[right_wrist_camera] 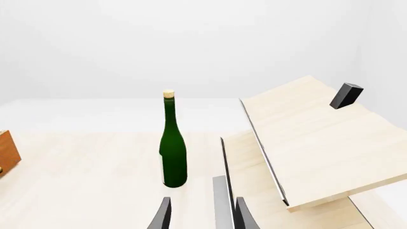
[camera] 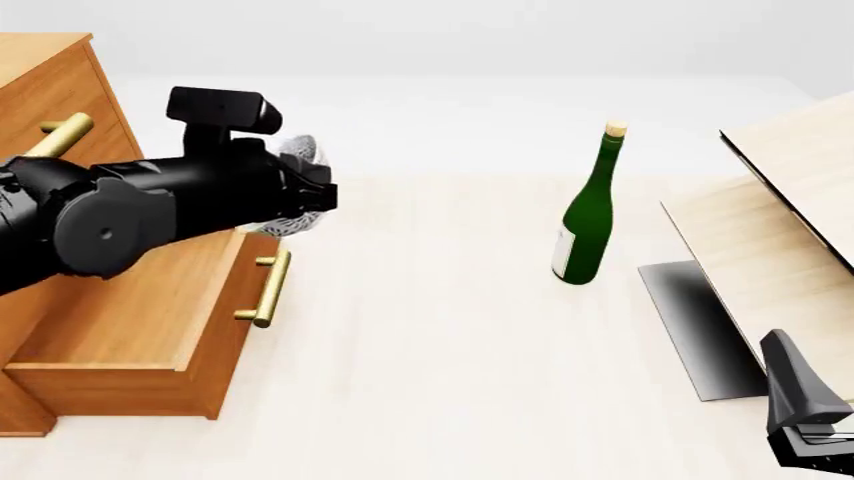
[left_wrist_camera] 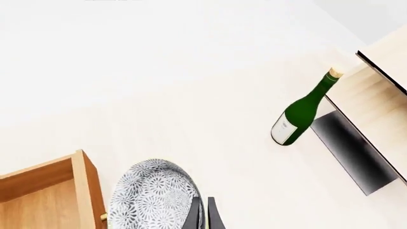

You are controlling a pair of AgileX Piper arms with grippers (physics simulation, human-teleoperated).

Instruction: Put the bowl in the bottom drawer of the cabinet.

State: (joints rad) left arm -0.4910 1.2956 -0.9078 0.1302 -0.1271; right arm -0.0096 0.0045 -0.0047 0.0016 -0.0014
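Plainly, operator, you are mid-transfer; the bowl is off the table and carried by your left gripper, whose fingers are drawn nearly together with the bowl's rim pinched between them; in the front view the bowl shows only partly behind the arm, above the front edge of the bottom drawer. That drawer stands pulled out of the cabinet with its brass handle facing the table; its interior appears bare. Judged remaining: carry the bowl over the cavity, lower it, release; closing is not demanded. Your right gripper hangs parked near the slanted boards, jaws parted and holding nothing; the green bottle stands upright, well apart from the work.
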